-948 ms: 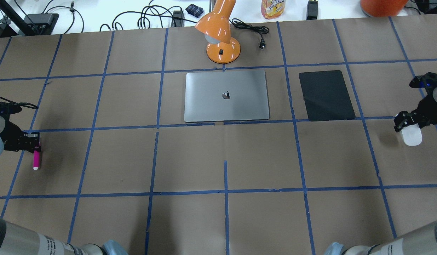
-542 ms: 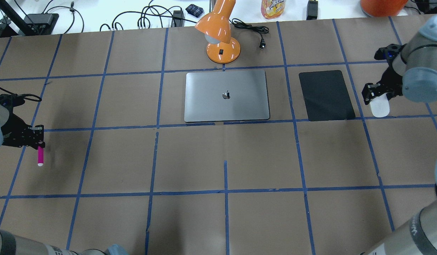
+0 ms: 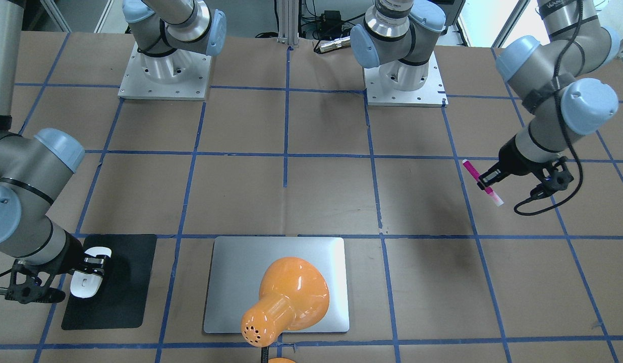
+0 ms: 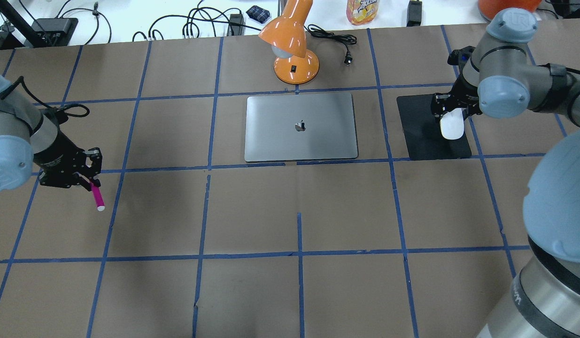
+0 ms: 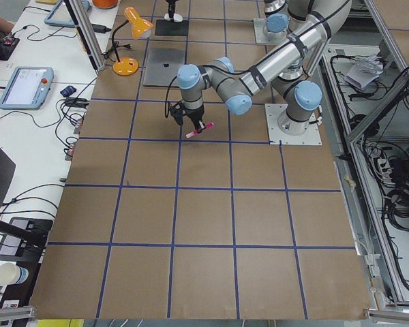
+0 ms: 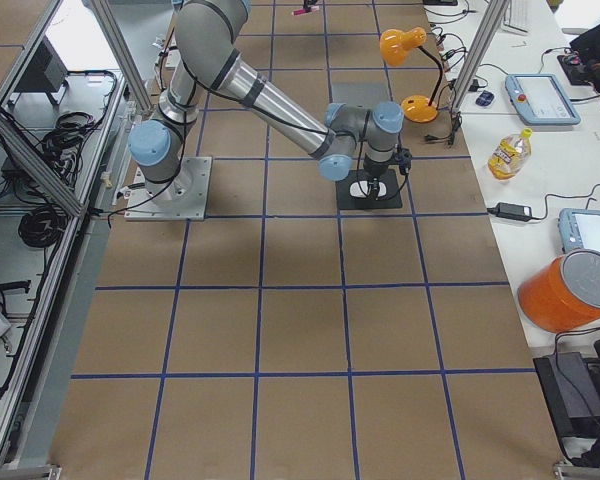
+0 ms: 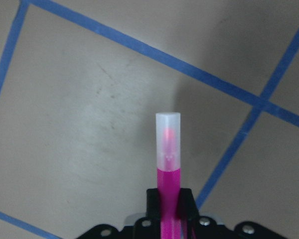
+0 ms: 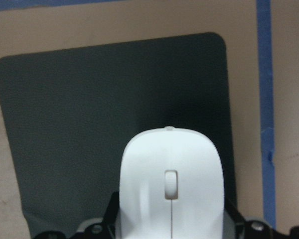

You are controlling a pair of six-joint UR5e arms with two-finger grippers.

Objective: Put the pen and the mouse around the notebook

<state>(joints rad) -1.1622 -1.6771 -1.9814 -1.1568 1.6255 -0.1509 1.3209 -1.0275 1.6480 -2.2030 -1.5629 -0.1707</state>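
The silver-grey notebook (image 4: 300,126) lies closed and flat at the table's middle, far side; in the front-facing view the notebook (image 3: 230,282) is partly under the lamp head. My left gripper (image 4: 84,180) is shut on the magenta pen (image 4: 96,197), well left of the notebook. The pen (image 7: 168,164) juts out past the fingers, pale cap end outward, above the paper. My right gripper (image 4: 452,111) is shut on the white mouse (image 4: 452,126). It holds the mouse (image 8: 171,184) over the right part of a black mat (image 4: 421,126), right of the notebook.
An orange desk lamp (image 4: 292,47) stands just behind the notebook, its cord trailing right. Cables, a bottle (image 4: 362,10) and an orange bucket sit on the white bench beyond the table's far edge. Blue tape lines grid the brown paper surface.
The left gripper has carried the pen rightward and the pen now tilts. The right arm has swung the mouse left and farther back, from the table's right edge to over the black mat.
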